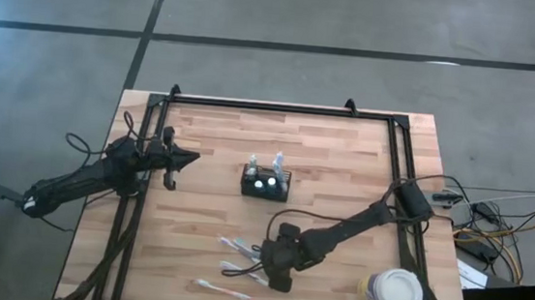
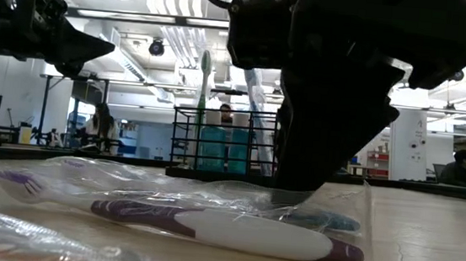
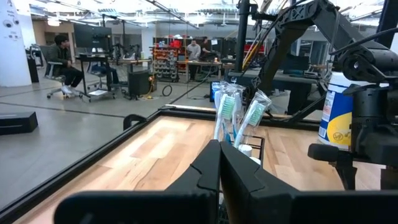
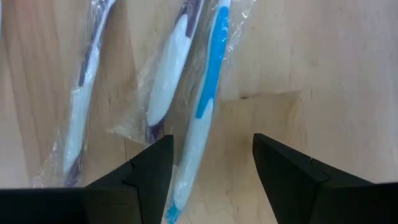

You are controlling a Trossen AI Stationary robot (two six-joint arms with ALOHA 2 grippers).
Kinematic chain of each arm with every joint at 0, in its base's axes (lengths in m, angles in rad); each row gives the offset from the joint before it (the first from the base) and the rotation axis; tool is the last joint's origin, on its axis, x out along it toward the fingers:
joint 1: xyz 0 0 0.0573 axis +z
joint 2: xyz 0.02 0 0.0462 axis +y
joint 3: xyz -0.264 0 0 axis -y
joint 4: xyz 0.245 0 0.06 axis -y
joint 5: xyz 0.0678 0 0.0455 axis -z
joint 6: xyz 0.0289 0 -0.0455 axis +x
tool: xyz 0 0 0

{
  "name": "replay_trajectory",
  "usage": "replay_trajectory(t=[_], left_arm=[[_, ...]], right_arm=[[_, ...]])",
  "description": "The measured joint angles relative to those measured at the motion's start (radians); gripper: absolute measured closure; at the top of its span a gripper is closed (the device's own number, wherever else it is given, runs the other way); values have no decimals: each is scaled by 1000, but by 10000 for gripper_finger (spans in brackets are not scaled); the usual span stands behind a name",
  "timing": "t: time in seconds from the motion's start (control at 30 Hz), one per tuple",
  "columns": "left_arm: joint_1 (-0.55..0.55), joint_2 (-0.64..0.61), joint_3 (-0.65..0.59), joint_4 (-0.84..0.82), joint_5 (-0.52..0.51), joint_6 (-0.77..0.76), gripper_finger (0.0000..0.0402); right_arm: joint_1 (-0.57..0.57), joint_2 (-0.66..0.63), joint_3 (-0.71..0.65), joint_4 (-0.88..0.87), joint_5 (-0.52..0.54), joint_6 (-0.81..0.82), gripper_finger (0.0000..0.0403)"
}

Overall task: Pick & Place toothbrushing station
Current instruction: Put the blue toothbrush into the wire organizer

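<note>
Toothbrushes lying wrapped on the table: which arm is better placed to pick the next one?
Right. The right gripper hangs over the blue toothbrush, jaws open astride its handle. The left gripper waits shut, far off beside the caddy.

We find no text, brand, number or sign that can be read in any view. The tub [image 3: 336,107] near the bench's front right corner carries a blue and yellow label, but its print is too small for us to make out. The wrapped toothbrushes [image 4: 198,106] near the bench's front edge show no lettering we can read.
</note>
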Motion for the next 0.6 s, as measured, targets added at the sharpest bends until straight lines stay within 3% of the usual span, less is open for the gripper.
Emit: replay_trajectory(t=[0.2,0.6], left_arm=[[0,0,0,0,0,-2,392],[0,0,0,1,0,-2,392]], right_arm=[[-1,-2,-19,-1,-2,-1,212],[-18,-16,-20,-64,-4,-28,382]])
